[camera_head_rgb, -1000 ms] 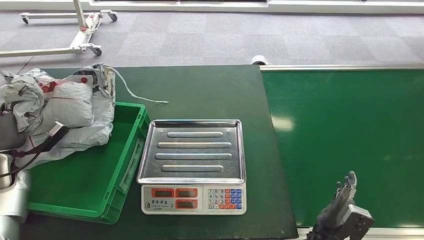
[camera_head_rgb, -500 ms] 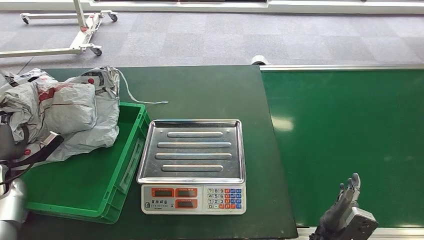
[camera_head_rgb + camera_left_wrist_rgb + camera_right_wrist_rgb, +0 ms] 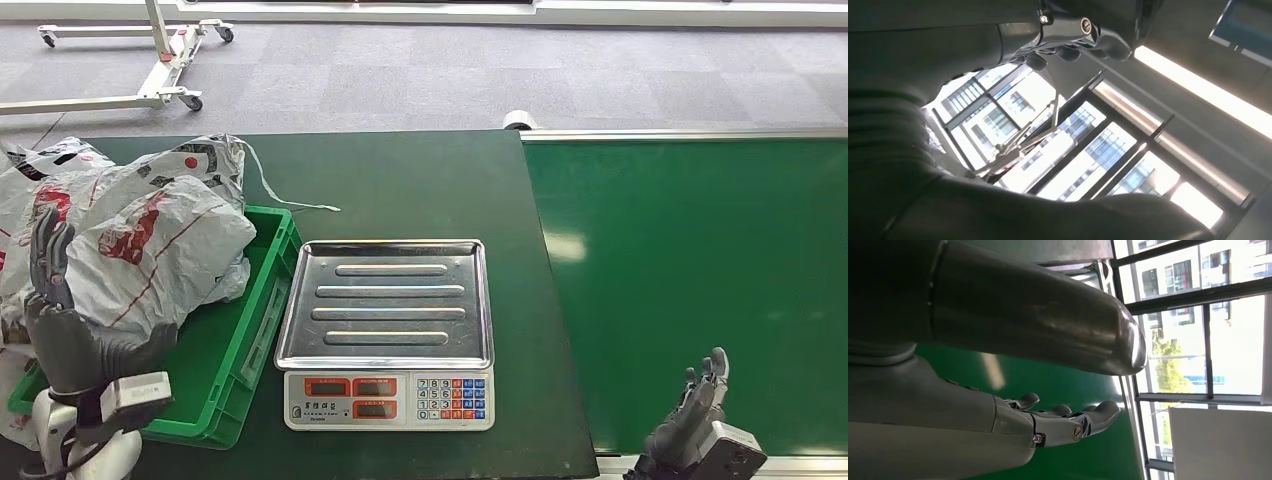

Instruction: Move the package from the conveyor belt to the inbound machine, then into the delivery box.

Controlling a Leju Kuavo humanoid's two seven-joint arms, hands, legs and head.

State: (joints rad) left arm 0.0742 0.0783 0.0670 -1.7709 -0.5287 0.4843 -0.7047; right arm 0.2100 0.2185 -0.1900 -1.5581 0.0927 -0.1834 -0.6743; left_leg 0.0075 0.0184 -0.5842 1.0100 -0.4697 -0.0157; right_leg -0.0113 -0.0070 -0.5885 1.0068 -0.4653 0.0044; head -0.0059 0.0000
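Observation:
The package (image 3: pixel 150 250), a crumpled grey-white plastic bag with red print, lies over the left part of the green delivery box (image 3: pixel 255 330) and spills past its far-left rim. My left hand (image 3: pixel 55 310) stands against the bag's near-left side, fingers straight up and apart, holding nothing. The left wrist view looks up past that hand's fingers (image 3: pixel 1073 45) at windows. The inbound machine, a scale with a bare steel tray (image 3: pixel 390 300), sits right of the box. My right hand (image 3: pixel 700 410) hangs open over the near edge of the green conveyor belt (image 3: pixel 700 250); its fingers (image 3: pixel 1063 422) are spread.
The scale's keypad and displays (image 3: pixel 390 398) face me. A white cord (image 3: pixel 290 202) trails from the bag across the dark green table (image 3: pixel 420 180). A white wheeled frame (image 3: pixel 160 70) stands on the carpet beyond the table.
The package has dropped lower and spread rightward over the box. My left hand has let go of it and turned fingers-up beside it. My right hand has barely moved.

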